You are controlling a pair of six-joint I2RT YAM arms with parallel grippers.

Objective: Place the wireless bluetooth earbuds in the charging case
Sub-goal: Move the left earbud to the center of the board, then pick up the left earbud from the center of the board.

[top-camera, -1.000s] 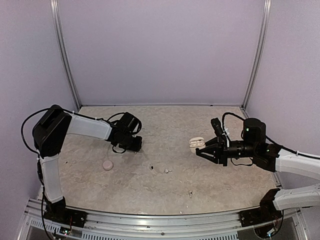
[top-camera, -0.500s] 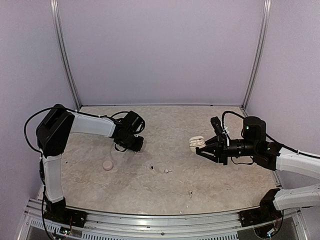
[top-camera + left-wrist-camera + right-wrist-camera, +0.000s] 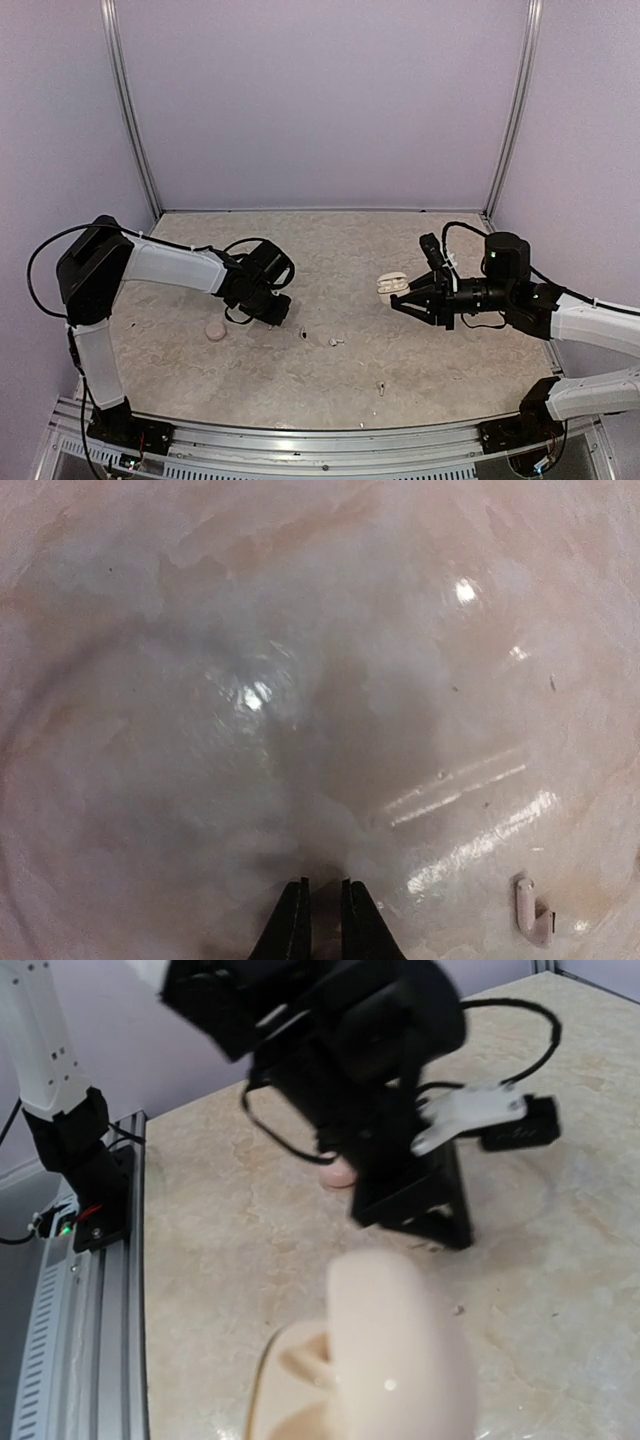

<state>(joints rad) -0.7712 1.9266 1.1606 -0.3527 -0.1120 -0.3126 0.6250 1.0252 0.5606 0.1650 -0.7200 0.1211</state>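
An open cream charging case (image 3: 391, 284) sits at the tips of my right gripper (image 3: 403, 299), which appears to hold it. In the right wrist view the case (image 3: 400, 1360) fills the bottom and hides the fingers. My left gripper (image 3: 274, 311) points down near the table, jaws nearly together and empty (image 3: 320, 884). One pale earbud (image 3: 528, 908) lies to its lower right in the left wrist view. The top view shows an earbud (image 3: 335, 342) at the centre and another (image 3: 380, 386) nearer the front.
A closed pink round case (image 3: 214, 329) lies left of my left gripper and also shows in the right wrist view (image 3: 340, 1172). A small dark speck (image 3: 302, 334) lies by the centre earbud. Metal rails edge the table.
My left gripper has moved toward the front, still low over the table near the pink case. The right arm and the open case have barely shifted.
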